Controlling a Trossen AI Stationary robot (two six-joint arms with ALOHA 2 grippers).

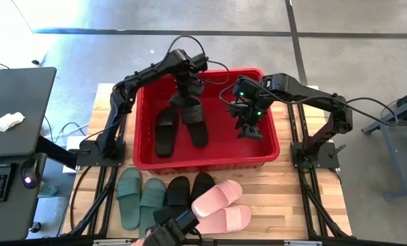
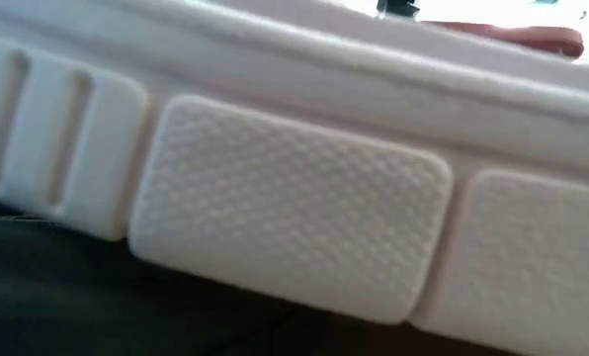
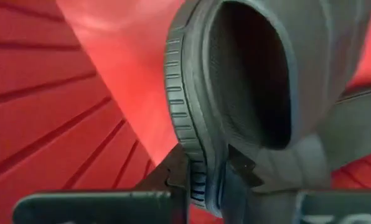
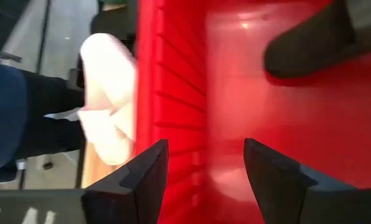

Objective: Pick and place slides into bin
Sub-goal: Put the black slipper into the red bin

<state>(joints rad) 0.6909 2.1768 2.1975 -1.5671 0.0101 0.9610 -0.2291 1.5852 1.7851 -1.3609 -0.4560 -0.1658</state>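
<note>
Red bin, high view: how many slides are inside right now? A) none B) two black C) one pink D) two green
B: two black slides are in the red bin, one lying flat, the other gripped by the left gripper; green and pink pairs sit on the table.

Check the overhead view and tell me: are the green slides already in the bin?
No, the green slides lie side by side on the table in front of the bin; only black slides are over it.

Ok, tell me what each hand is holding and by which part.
The left hand grips a black slide by its sole edge, over the bin. The right hand is open, holding nothing.
</note>
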